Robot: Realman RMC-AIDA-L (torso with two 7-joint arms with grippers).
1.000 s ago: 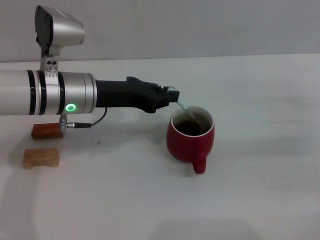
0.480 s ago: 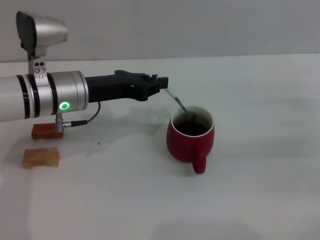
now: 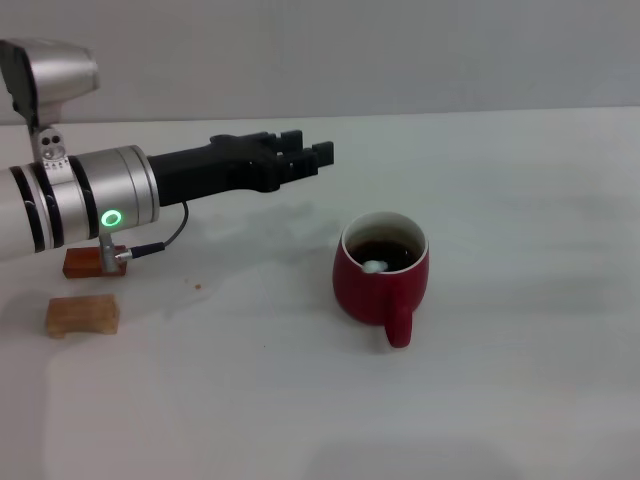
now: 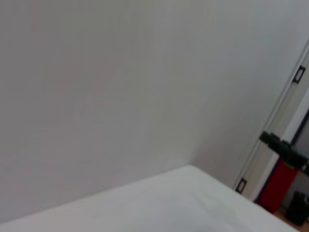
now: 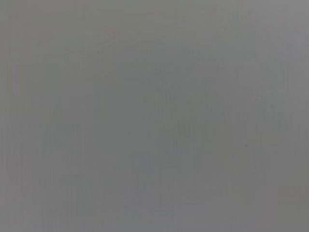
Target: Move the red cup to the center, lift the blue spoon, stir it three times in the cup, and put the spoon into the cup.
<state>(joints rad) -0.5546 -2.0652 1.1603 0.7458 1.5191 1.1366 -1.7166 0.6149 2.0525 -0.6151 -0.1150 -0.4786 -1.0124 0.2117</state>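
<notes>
Cup (image 3: pixel 381 283), dark red with a white rim, stands upright on the white table (image 3: pixel 520 380) near the middle of the head view, its thick handle turned toward the near edge. Its inside looks dark, and a pale rounded bit of the spoon (image 3: pixel 375 266) shows within the rim on the near side; the rest of the spoon is hidden in the cup, so its tilt cannot be told.

Left gripper (image 3: pixel 318 156) hangs above the table, to the left of and beyond the cup, well apart from it. Its black fingers (image 3: pixel 291 140) point right with a narrow gap between them, and they hold nothing. The silver forearm behind it runs off the left edge, with a green light (image 3: pixel 109 218) lit on its collar and a thin black cable looping below.

Two small wooden blocks lie at the left: a darker block (image 3: pixel 88 263) just under the forearm and a lighter block (image 3: pixel 82 315) nearer the front, apart from each other.

The left wrist view shows a pale wall, a strip of table and, at the right edge, a frame with black and red things. The right wrist view is a plain grey field, and the right gripper appears in no view.
</notes>
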